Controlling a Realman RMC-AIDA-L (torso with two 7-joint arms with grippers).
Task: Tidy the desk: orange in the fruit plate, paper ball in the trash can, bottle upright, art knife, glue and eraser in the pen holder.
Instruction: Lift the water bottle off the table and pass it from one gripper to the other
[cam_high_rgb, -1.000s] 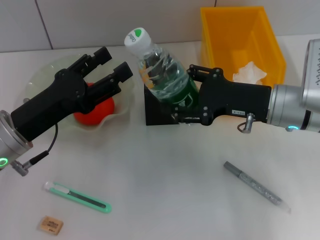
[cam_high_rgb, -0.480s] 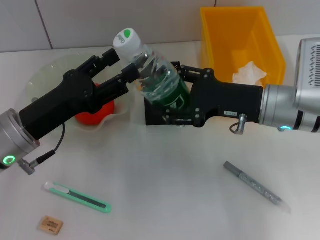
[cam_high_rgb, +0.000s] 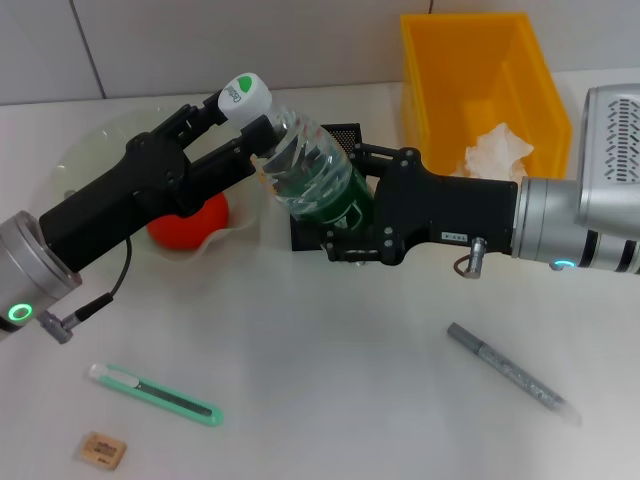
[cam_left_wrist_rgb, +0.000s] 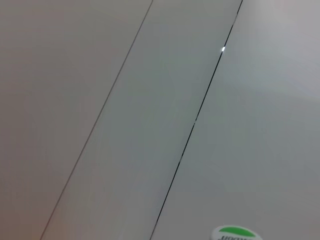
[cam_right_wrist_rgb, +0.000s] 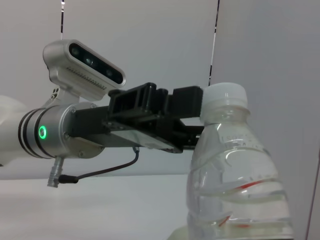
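Two arms of mine meet over a pale, matte desk backed by a wall of large grey tiles, with thin dark seams that fill my left wrist view.

My right gripper, at centre frame, is clamped around the lower body of the bottle, which leans toward the upper left, its base in front of the black pen holder. My left gripper reaches in from the lower left; its fingers bracket the bottle's white cap, spread with a gap, not squeezing.

Compared with a second ago, the bottle has tipped further left and its cap sits lower in the frame, and my left gripper has advanced from beside the bottle to around its cap.

On the cap I see a green patch with small dark lettering I cannot read.

Behind my left arm the orange sits in the clear fruit plate. Upper right, the paper ball lies in the yellow trash can. Along the lower edge lie the eraser, green art knife and grey glue.
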